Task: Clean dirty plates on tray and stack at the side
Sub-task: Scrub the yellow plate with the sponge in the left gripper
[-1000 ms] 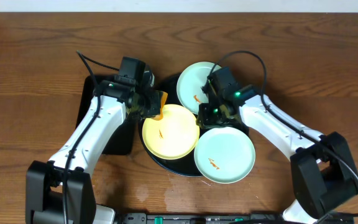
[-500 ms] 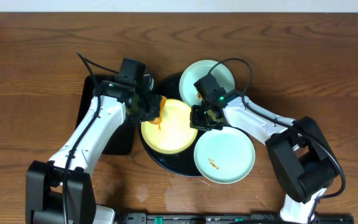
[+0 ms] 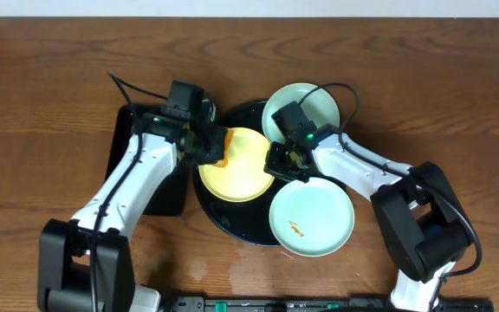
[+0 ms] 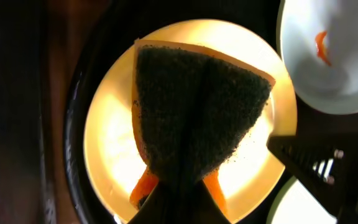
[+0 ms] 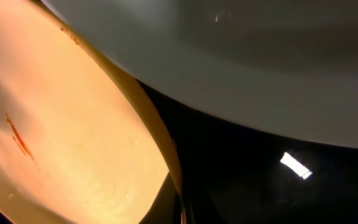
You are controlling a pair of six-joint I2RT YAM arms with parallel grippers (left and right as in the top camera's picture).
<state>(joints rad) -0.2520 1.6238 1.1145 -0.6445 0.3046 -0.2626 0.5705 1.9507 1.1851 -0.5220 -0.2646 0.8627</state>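
Where the two arms meet, tray (image 3: 236, 221): round, glossy black, on the wooden table (image 3: 42, 87), carrying all three plates.
Lower mint plate (image 3: 312, 217): at the tray's near right, overhanging its rim, with an orange smear near its front edge.
Upper mint plate (image 3: 314, 100): at the far right of the tray, partly past the rim, also smeared orange.
Yellow plate (image 3: 236, 165): left of centre on the tray, between the two grippers; the right wrist view shows a thin orange streak on it.
Sponge (image 4: 201, 112): orange body, dark scouring face, folded into a wedge over the yellow plate's far left part.
Left gripper (image 3: 210, 147): pressed tight on the sponge's narrow end.
Right gripper (image 3: 277, 166): pressed together at the yellow plate's right rim, apparently pinching it, though the fingertips barely show.
Change from a second ago: the right arm has swung in and its jaws have closed; the yellow plate lies farther back on the tray; the upper mint plate has slid toward the far right.
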